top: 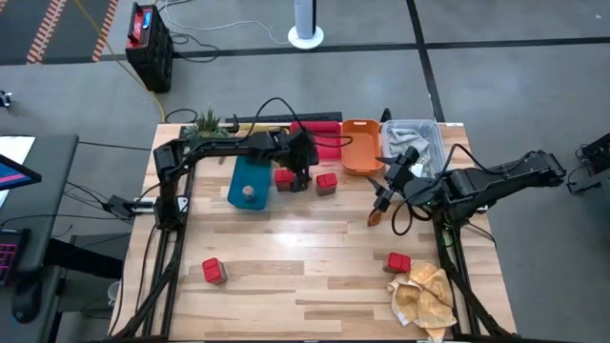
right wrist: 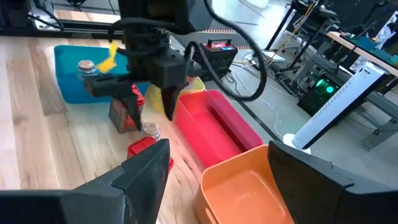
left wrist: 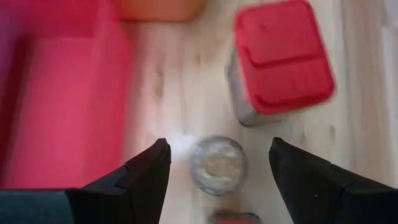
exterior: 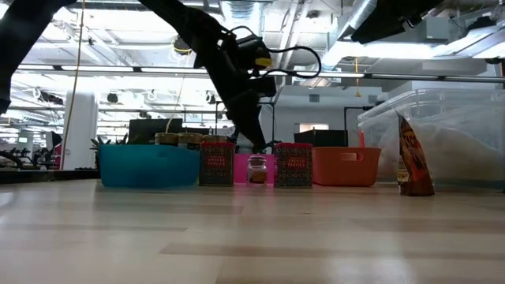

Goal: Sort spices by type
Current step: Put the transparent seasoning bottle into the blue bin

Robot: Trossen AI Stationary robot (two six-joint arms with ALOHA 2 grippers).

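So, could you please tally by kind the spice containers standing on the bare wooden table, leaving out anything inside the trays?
Red cube-like boxes: 4
Tiny round jar with a grey-brown top: 1
Thin brown packet: 1
Total: 6

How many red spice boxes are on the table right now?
4. Two red boxes sit beside the teal tray: one under the left claw, one just right. One front-left, one by the paper wad. Others may be hidden.
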